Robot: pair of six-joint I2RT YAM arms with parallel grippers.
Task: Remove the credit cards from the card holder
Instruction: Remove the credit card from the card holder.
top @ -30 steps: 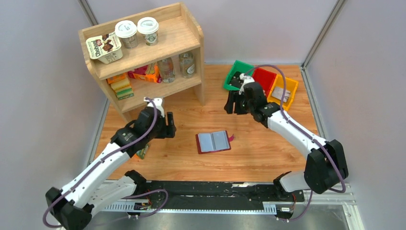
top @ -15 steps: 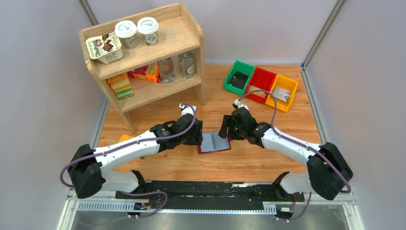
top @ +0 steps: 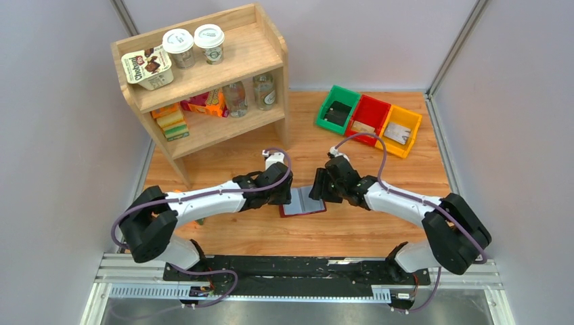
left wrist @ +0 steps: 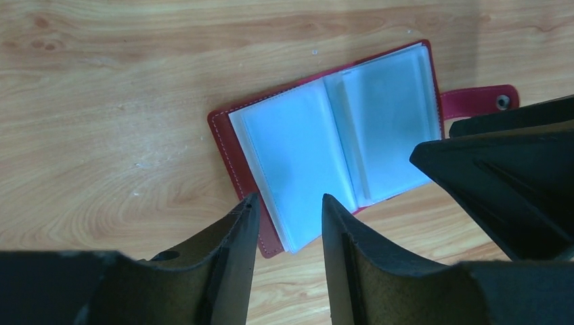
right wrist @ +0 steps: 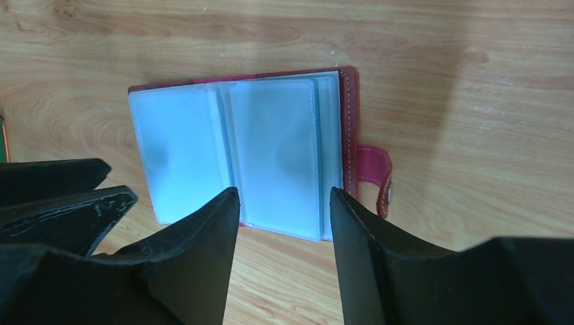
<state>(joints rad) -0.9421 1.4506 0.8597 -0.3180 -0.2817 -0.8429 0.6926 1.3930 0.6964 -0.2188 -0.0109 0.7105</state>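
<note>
At the middle of the wooden desk [top: 365, 223], the maroon leather-look folding card holder [top: 302, 205] lies open, grey sleeves up, just where it lay a second ago. The left arm has swung in from the left, the right one from the back, and now they meet over it: the left end effector [left wrist: 290, 203] above its left edge, the right end effector [right wrist: 284, 193] above its right. Each one's jaws stand apart, pinching nothing.
</note>
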